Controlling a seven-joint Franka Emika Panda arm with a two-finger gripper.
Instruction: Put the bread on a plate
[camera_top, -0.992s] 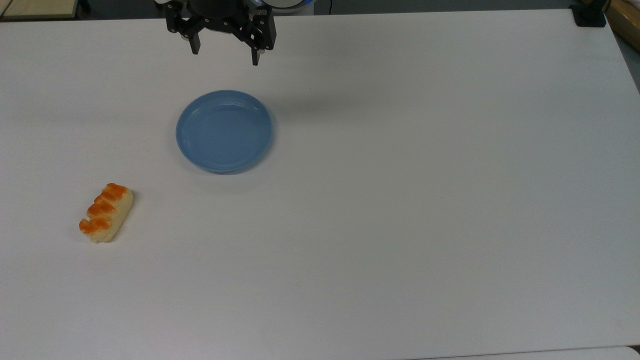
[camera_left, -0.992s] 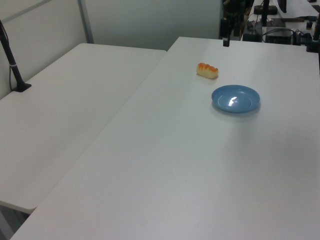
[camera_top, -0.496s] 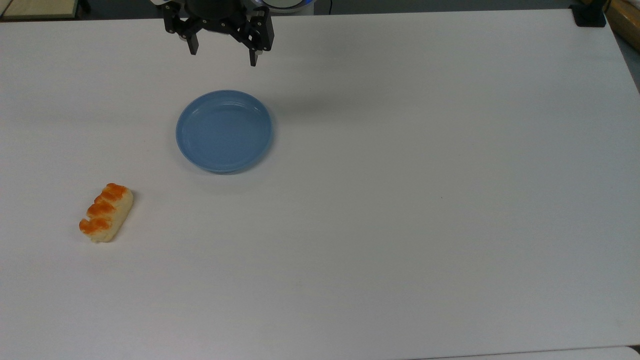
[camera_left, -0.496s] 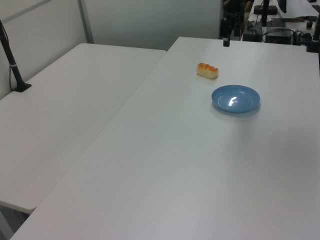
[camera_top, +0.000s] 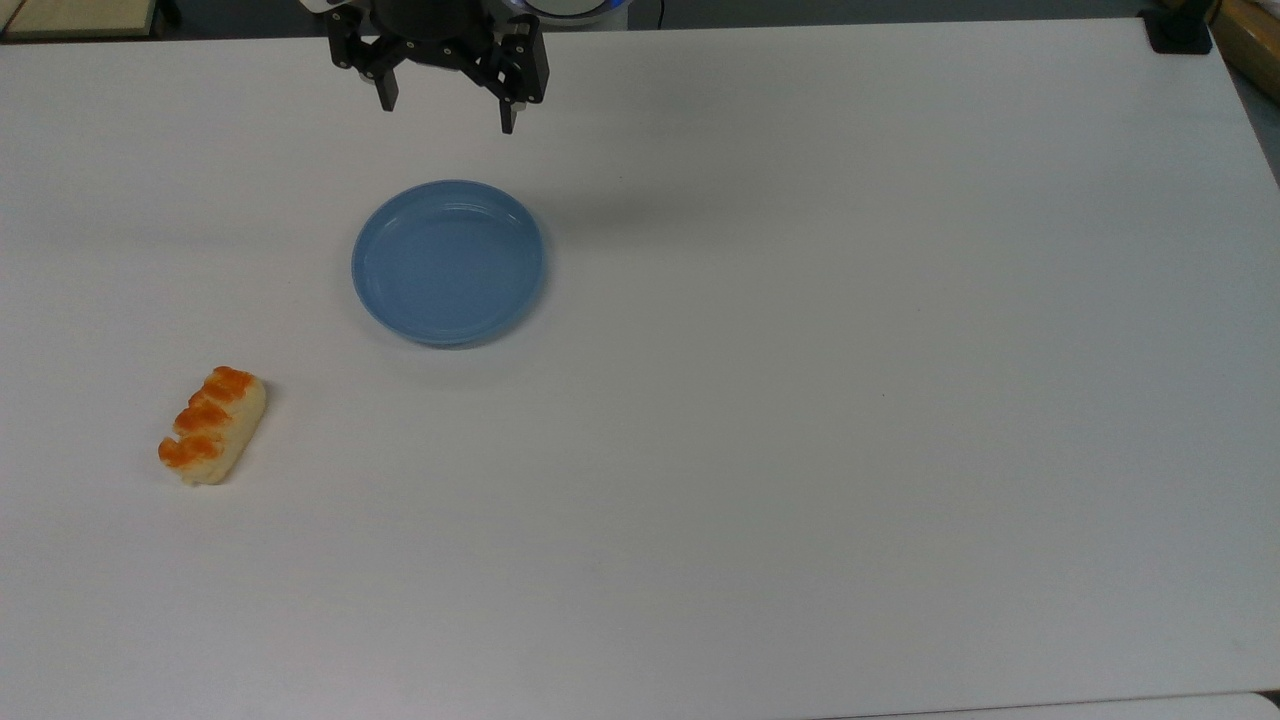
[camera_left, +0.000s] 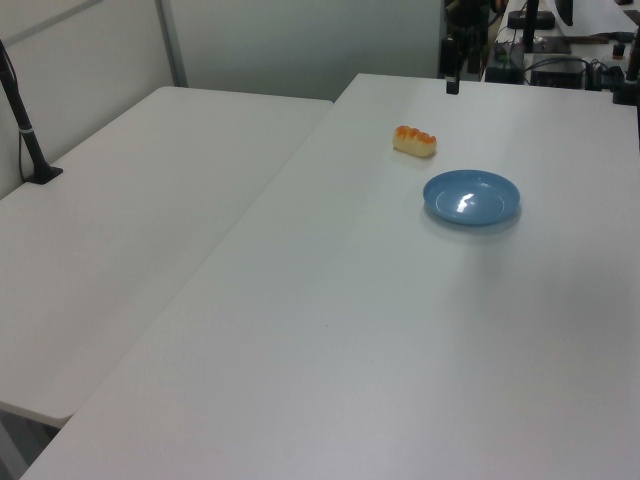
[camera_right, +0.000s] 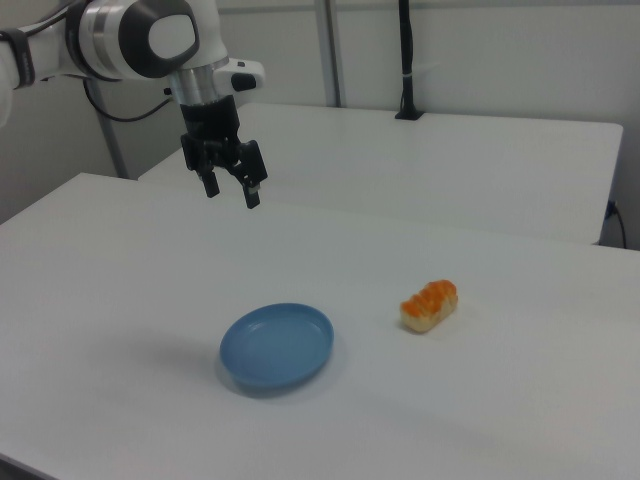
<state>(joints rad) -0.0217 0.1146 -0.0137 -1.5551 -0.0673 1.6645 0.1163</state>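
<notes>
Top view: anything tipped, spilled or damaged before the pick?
Nothing stands out. The bread lies flat and whole on the table, apart from the plate, which sits level and bare. The gripper hangs open above the table, holding nothing.

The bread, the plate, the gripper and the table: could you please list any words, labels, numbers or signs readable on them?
None can be read: the bread, the plate, the gripper and the table carry no visible text.

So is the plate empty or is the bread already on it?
Empty. The plate holds nothing; the bread lies apart on the table.
</notes>
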